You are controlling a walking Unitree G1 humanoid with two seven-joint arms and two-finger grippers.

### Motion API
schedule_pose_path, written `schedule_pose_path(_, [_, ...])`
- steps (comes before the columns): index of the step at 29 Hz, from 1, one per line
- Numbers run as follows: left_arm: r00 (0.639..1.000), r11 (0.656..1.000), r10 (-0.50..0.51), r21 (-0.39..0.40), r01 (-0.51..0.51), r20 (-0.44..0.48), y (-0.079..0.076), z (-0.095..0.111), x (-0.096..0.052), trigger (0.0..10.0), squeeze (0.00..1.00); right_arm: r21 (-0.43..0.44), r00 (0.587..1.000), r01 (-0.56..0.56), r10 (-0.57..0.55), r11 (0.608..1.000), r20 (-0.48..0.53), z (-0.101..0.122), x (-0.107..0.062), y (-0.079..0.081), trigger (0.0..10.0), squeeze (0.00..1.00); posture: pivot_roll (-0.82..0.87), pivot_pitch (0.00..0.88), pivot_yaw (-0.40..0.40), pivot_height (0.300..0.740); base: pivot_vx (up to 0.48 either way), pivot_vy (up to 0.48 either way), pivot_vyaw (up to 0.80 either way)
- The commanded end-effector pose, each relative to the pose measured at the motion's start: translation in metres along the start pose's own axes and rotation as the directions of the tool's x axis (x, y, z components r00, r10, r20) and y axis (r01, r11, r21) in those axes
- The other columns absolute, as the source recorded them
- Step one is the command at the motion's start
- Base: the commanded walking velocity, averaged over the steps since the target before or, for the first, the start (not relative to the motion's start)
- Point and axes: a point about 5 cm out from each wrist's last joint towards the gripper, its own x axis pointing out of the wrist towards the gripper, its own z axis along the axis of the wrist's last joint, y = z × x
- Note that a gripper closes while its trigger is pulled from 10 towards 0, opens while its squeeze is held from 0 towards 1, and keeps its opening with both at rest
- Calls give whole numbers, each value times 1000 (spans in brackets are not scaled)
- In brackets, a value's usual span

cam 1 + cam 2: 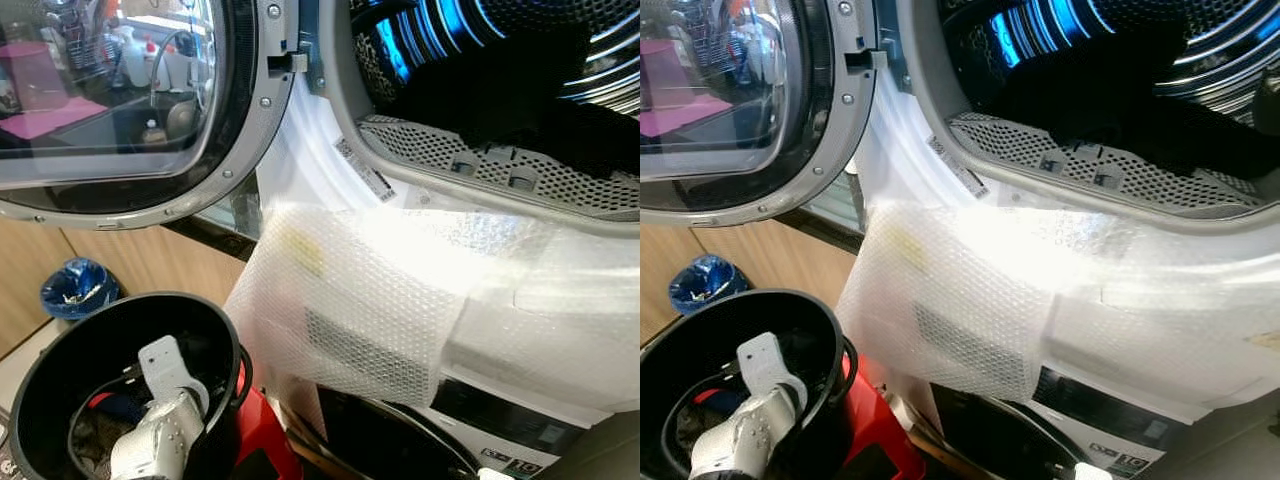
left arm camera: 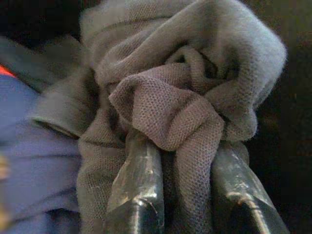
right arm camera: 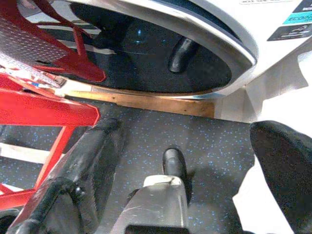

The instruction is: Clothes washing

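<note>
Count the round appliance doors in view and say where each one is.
2. The upper door is swung open to the left of the drum opening. The lower door is shut, just above the floor beneath the bubble wrap. Others may be hidden.

Reading "10" in a small box on a sticker at the bottom of the lower machine's white front, with the marks beside it too small to make out. Carrying fine print on a narrow slanted label on the rim of the upper machine's opening, too small to read. Showing a teal sticker and a dark sticker on the white front in the right wrist view, lettering too blurred to read.
</note>
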Motion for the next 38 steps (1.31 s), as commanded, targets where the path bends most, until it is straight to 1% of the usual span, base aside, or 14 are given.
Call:
schedule_pose_path(1, [993,997,29,72,-37,115,8,18,-7,0,0,-3,1000,-6,6,1000,-5,-2,0,1,10000,0,-6,49,5,740,0,0,0])
schedule_pose_path(10, [919,960,-119,279,10,377,-1,54,-51,0,0,-10,1000,-20,20,1000,-10,-2,0,6,10000,0,24,33,13,740,0,0,0])
schedule_pose_path(12, [812,884,-286,468,18,509,-19,75,-73,0,0,-16,1000,-29,29,999,-5,0,1,8,10000,0,37,46,15,740,0,0,0])
schedule_pose_path(13, [812,884,-286,468,18,509,-19,75,-73,0,0,-16,1000,-29,29,999,-5,0,1,8,10000,0,37,46,15,740,0,0,0])
schedule_pose_path(15, [654,767,-516,638,65,553,-48,91,-102,0,0,-25,999,-35,35,999,4,3,2,9,10000,0,52,54,17,740,0,0,0])
schedule_pose_path(17, [622,756,-573,637,149,534,-58,93,-111,0,0,-35,999,-42,42,999,10,4,2,10,10000,0,57,57,18,740,0,0,0])
schedule_pose_path(19, [547,674,-710,652,347,443,-77,88,-125,0,0,-47,998,-54,55,997,18,7,2,11,10000,0,56,58,20,740,0,0,0])
schedule_pose_path(22, [370,365,-916,698,616,153,-104,68,-151,0,0,-48,997,-68,70,997,34,13,3,13,10000,0,47,62,30,740,0,0,0])
schedule_pose_path(25, [320,247,-947,699,671,28,-103,59,-156,0,0,-35,997,-70,71,997,39,14,3,13,10000,0,43,64,36,740,0,0,0])
schedule_pose_path(30, [267,167,-962,658,734,-54,-103,55,-161,0,0,-29,995,-85,86,996,43,14,3,13,10000,0,42,66,37,740,0,0,0])
schedule_pose_path(31, [214,108,-972,620,777,-99,-104,55,-166,0,0,-25,992,-112,113,993,53,15,3,16,10000,0,55,75,38,740,0,0,0])
schedule_pose_path(36, [117,-19,-970,544,839,-214,-104,55,-173,0,0,-28,983,-159,161,987,88,25,4,18,10000,0,47,77,43,740,0,0,0])
schedule_pose_path(37, [70,-89,-957,518,851,-280,-103,54,-176,0,0,-21,975,-192,193,981,110,32,4,17,10000,0,47,77,43,740,0,0,0])
schedule_pose_path(38, [70,-89,-957,518,851,-280,-103,54,-176,0,0,-21,975,-192,193,981,110,32,4,17,10000,0,47,77,43,740,0,0,0])
